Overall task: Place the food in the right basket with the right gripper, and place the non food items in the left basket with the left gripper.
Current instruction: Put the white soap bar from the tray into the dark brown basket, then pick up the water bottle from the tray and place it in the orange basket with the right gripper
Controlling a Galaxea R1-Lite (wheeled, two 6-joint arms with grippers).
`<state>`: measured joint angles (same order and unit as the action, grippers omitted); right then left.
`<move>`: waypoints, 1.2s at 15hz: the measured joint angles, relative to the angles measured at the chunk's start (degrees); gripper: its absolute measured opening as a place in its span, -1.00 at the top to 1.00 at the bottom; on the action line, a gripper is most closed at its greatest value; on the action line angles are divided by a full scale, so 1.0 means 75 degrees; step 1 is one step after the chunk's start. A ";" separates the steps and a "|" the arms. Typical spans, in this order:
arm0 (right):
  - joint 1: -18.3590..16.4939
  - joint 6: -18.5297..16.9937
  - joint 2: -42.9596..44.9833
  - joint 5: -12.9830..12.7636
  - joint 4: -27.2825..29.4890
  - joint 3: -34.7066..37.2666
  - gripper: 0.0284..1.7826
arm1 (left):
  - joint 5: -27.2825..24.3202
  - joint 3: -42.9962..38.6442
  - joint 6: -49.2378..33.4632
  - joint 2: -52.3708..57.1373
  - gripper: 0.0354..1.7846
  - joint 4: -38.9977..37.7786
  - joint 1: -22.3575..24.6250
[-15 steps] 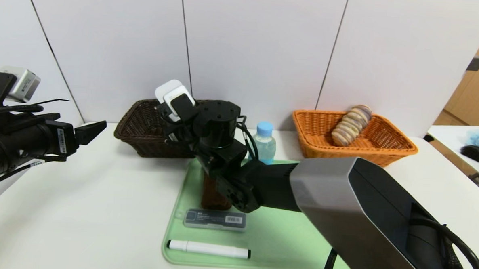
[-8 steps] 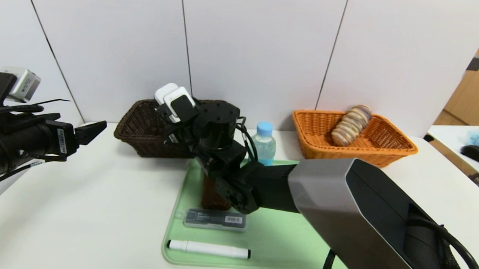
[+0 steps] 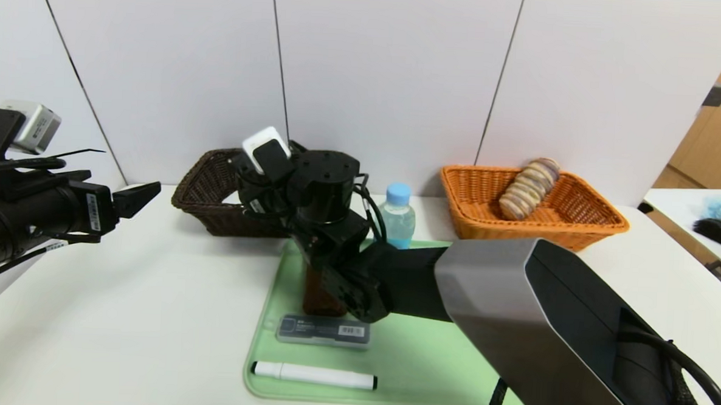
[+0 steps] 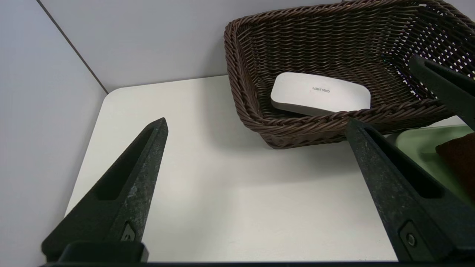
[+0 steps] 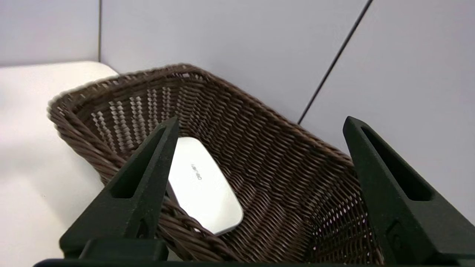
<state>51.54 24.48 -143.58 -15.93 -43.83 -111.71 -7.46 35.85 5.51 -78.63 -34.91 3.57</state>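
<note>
Food, a stack of biscuits [image 3: 528,188], sits in the orange basket [image 3: 603,228]; a white case [image 5: 202,185] lies in the brown basket [image 4: 252,111] below my empty, open right gripper [image 5: 259,185]. Left gripper [image 4: 256,185] is open, idle. Bottle [image 3: 396,216], box [image 3: 323,330], marker [image 3: 313,375] remain.

White table [image 3: 148,315] carries brown basket [image 3: 206,186]; orange basket [image 3: 591,222]; green mat [image 3: 426,363]; water bottle [image 3: 396,215].

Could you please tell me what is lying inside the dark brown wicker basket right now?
A flat white rounded device lies on the floor of the brown basket. The near rim hides its lower edge, and the right gripper covers part of the interior.
</note>
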 joint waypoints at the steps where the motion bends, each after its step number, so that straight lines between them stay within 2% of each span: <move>1: 0.0094 -0.0008 0.0102 0.0005 0.0018 -0.0007 -0.74 | 0.0003 0.0000 0.0000 0.0000 -0.89 -0.0003 0.0002; 5: 0.0470 0.0029 0.0876 0.0008 0.0302 -0.0008 -0.81 | 0.0003 -0.0024 0.0010 0.0007 -0.89 0.0000 0.0002; 8: 0.0489 0.0068 0.1742 0.0011 0.0705 0.0029 -0.84 | -0.0008 -0.0047 0.0015 0.0015 -0.89 -0.0003 0.0002; 12: -0.0280 0.0080 0.3220 0.0145 0.1087 0.0907 -0.87 | -0.0008 -0.0172 0.0015 0.0047 -0.89 -0.0003 0.0000; 15: -0.0959 -0.0247 0.4613 0.0746 0.1699 0.2419 -0.89 | 0.0003 -0.0263 0.0044 0.0088 -0.89 -0.0003 0.0002; 18: -0.1603 -0.1229 0.6181 0.1617 0.2690 0.4418 -0.90 | -0.0005 -0.0278 0.0052 0.0099 -0.89 -0.0003 0.0002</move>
<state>39.52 15.26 -97.22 -3.80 -23.65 -78.58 -7.50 33.77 5.90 -77.89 -34.94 3.58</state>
